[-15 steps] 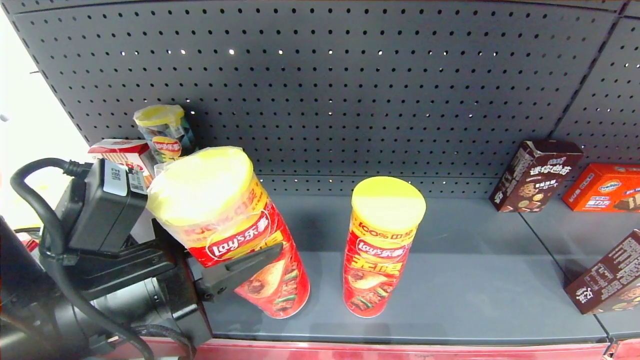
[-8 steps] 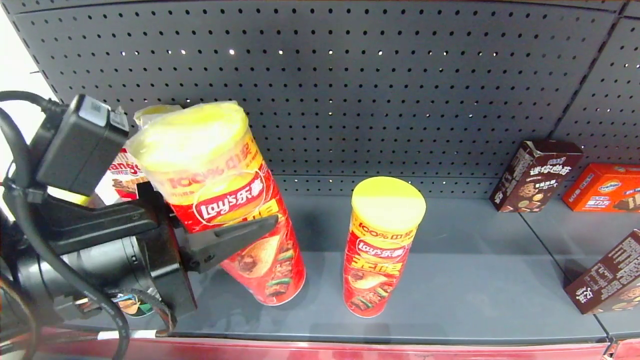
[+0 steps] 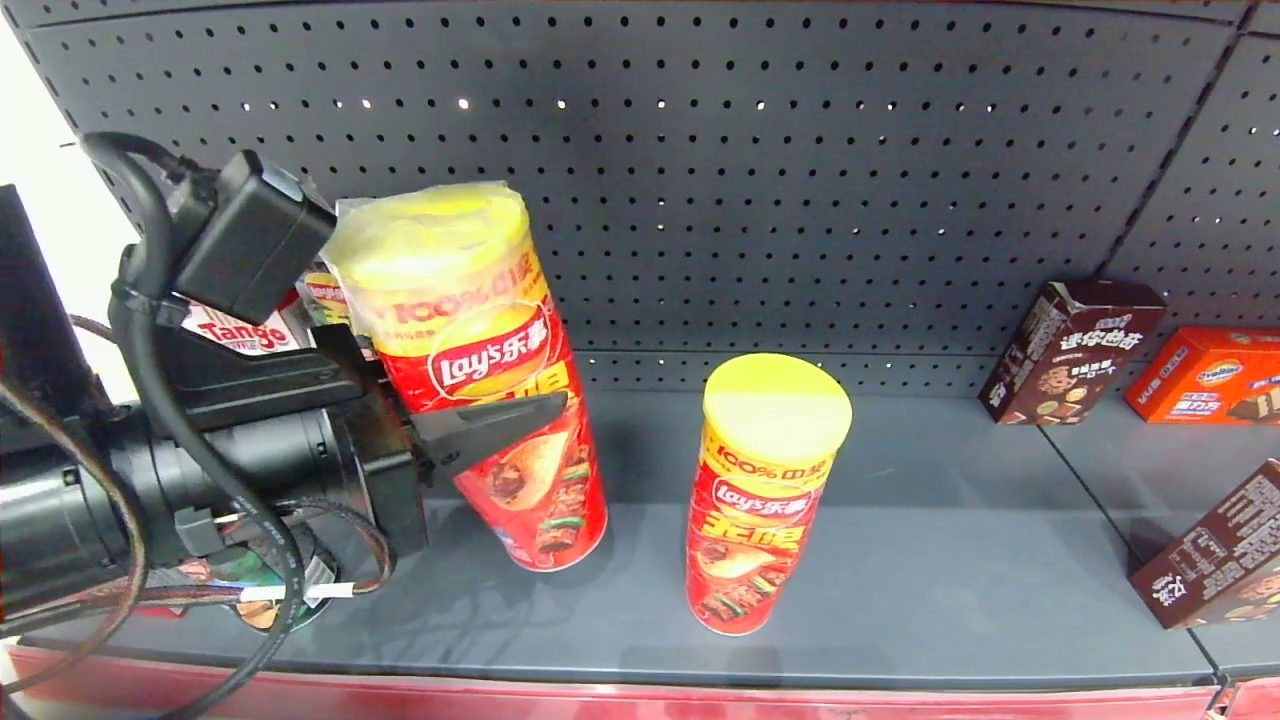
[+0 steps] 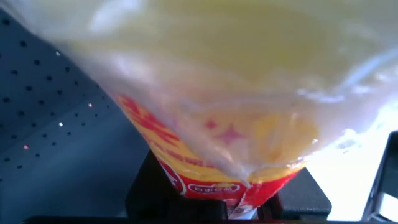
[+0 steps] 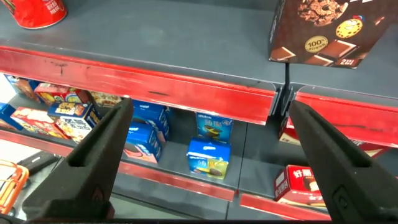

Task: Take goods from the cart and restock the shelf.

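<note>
My left gripper is shut on a red and yellow chips can with a plastic-wrapped yellow lid. The can leans, its top toward the left, its base low over the grey shelf; I cannot tell whether it touches. From the left wrist the same can looms close, its lid nearest the camera. A second, matching can stands upright on the shelf just to the right, apart from the held one. My right gripper hangs open in front of the shelf's red front edge, holding nothing.
A perforated back wall closes the shelf. Brown boxes and an orange box stand at the right. A red-white box sits behind my left arm. Bare shelf lies between the upright can and the boxes. Blue and red boxes stand on a lower shelf.
My left arm has carried the can up and farther back over the shelf, and the can has become more upright. The second can and the boxes have not moved.
</note>
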Motion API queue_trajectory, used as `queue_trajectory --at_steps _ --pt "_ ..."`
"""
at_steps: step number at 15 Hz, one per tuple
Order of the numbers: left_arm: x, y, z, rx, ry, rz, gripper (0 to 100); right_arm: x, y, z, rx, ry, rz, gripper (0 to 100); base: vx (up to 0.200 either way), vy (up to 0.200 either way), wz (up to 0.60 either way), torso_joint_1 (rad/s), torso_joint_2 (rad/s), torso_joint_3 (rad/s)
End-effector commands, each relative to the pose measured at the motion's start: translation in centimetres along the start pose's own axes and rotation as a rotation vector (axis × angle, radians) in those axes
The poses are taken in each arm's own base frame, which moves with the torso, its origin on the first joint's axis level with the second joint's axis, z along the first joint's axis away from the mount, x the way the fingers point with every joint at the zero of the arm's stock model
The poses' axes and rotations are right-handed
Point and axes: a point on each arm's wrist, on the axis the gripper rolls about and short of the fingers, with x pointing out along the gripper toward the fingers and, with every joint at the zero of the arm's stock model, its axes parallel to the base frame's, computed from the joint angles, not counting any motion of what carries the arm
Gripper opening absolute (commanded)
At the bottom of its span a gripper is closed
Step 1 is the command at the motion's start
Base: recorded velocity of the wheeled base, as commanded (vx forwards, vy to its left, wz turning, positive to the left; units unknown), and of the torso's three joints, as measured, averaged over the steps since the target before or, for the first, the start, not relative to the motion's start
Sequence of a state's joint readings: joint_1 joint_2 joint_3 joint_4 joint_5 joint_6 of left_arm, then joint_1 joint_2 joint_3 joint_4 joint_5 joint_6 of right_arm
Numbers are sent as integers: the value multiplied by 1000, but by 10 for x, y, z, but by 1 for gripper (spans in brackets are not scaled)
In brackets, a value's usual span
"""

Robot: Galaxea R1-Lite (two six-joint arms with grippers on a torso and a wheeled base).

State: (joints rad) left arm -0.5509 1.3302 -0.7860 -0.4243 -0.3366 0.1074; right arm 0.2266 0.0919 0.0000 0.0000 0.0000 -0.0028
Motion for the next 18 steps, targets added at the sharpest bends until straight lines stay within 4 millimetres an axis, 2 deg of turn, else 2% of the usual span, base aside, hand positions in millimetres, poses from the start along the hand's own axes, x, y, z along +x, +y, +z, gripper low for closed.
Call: queue_trajectory --at_steps 1,3,6,7,9,10,13,18 --pt "9 5 7 26 19 -3 0 0 0 0 0 5 0 100 0 0 0 0 0 0" --pt "14 15 16 52 88 -16 0 0 0 0 0 5 0 100 0 0 0 0 0 0" --pt "26 20 22 45 90 -76 0 0 0 0 0 5 0 100 0 0 0 0 0 0" --pt "40 26 21 46 90 -81 0 0 0 0 0 5 0 100 0 0 0 0 0 0" --pt "54 35 19 51 86 -80 0 0 0 0 0 5 0 100 0 0 0 0 0 0" --pt "72 48 9 96 71 -102 0 0 0 0 0 5 0 100 0 0 0 0 0 0" --pt "100 62 -1 151 63 -114 0 0 0 0 0 5 0 100 0 0 0 0 0 0" --pt "140 79 5 163 24 -140 0 0 0 0 0 5 0 100 0 0 0 0 0 0"
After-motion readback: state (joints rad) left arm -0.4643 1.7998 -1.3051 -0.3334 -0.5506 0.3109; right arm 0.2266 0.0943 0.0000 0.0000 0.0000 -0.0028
